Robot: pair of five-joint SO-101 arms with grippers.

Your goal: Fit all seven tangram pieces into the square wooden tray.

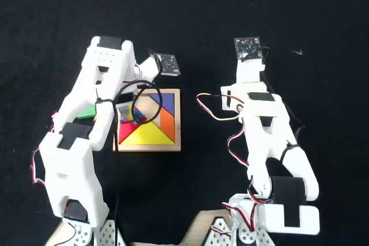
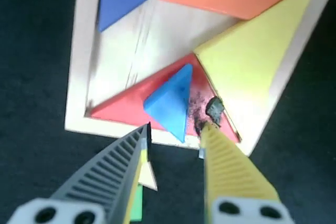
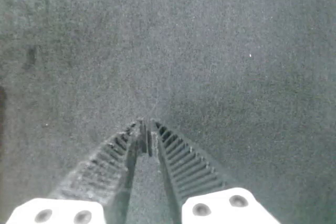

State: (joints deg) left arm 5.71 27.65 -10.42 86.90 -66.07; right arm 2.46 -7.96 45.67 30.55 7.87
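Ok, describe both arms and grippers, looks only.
Left arm and right arm: blocky white shells with black joint sections. Black cable loops off the left, red and white wires off the right. Left gripper: ridged fingers, one grey, one yellow. Right gripper: ridged, grey.

No writing, number, label or sign can be read. The tray (image 1: 150,147) shows bare wood and the pieces (image 1: 151,135) plain colours. Any marks on the two small boards (image 1: 168,64) in the upper middle of the high view are too small to tell.
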